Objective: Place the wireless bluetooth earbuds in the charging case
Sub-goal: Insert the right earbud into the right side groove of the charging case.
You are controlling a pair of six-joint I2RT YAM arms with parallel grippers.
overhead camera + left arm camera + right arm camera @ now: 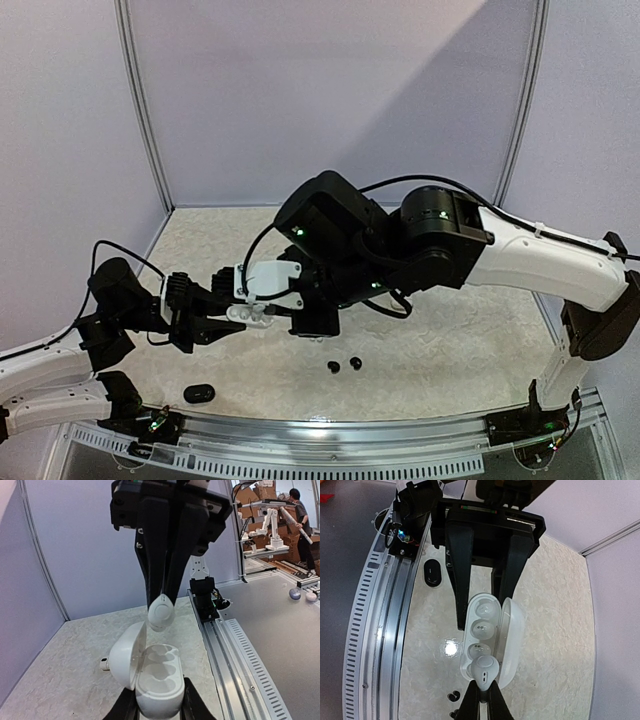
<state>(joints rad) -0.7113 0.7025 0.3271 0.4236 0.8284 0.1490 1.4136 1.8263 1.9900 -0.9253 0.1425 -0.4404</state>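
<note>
Top external: left arm reaching low toward centre, left gripper point(225, 322) clamping white charging case point(250, 314); right arm folding across from right, right gripper point(312, 318) pointing at case; two black earbuds point(333, 367) lying on table point(450, 340) nearby. 
Left wrist: case lid standing open, moulded wells showing; white earbud point(161, 612) hanging just above, pinched between right fingers. 
Right wrist: earbud hovering over nearest well; black case point(432, 573) lying beside rail

Pale speckled table point(470, 330), two black earbuds point(333, 366) lying close together, black oval case point(198, 393) leftward
</note>
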